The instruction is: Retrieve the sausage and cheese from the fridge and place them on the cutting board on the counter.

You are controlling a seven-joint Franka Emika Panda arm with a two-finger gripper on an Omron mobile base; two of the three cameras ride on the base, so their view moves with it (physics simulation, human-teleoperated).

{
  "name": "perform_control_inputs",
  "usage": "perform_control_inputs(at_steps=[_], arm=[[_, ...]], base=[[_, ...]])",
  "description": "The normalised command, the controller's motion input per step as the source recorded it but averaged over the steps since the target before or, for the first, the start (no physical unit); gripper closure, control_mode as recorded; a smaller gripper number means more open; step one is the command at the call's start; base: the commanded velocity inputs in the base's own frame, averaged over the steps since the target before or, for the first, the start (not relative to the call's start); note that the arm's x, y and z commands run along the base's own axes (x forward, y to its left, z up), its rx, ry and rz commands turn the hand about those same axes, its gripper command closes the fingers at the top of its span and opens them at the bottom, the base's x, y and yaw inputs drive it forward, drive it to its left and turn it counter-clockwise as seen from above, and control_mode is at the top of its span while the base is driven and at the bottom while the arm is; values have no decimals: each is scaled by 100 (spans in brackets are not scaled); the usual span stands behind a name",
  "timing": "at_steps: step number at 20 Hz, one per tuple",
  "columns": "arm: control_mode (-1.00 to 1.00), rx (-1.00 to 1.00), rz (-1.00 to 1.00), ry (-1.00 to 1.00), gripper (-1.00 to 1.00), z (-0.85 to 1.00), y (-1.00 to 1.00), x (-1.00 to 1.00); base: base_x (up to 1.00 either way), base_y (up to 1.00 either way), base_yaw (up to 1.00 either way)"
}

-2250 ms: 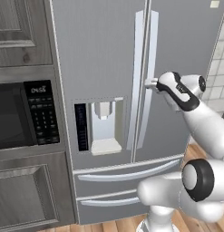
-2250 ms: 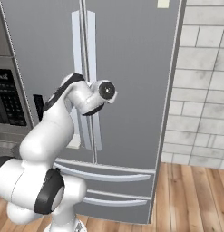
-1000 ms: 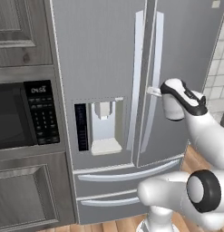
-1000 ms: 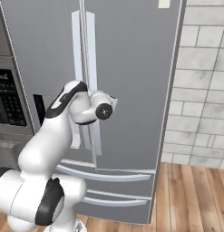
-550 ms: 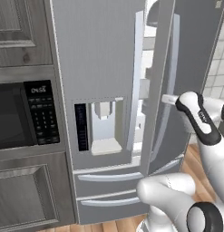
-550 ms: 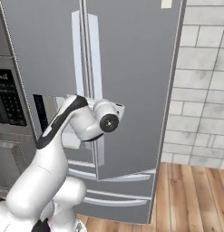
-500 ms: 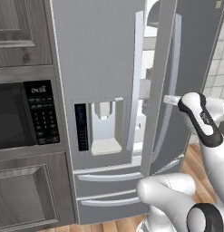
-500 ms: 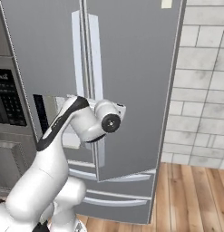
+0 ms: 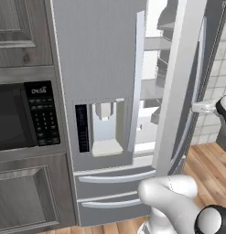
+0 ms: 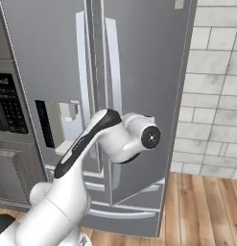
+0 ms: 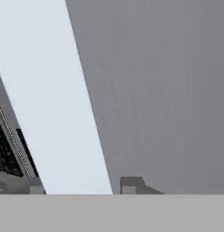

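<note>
Left base view: the fridge [image 9: 110, 68] stands with its right door [image 9: 178, 91] swung partly open, exposing white interior shelves [image 9: 153, 87] between the two doors. The left door [image 9: 98, 55], carrying the water dispenser panel [image 9: 103, 128], is closed; two lower drawers sit at 6 o'clock beneath it. The gripper [image 9: 203, 107] is at 3 o'clock, at the right door's vertical handle [image 11: 63, 113]. Hand view: the two dark fingertips [image 11: 131, 185] stand narrowly spaced on either side of this pale handle, clamping it. A black microwave [image 9: 23, 114] sits at 9 o'clock of the fridge. Right base view: tiled wall [image 10: 216, 96] at 3 o'clock.
</note>
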Motion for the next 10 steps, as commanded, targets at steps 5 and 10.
perform_control_inputs(at_steps=[5,10], arm=[[-100,0,22,-4,100,0,-98,-40],[-100,0,18,-6,100,0,-87,-19]], base=[[0,0,0],[0,0,0]])
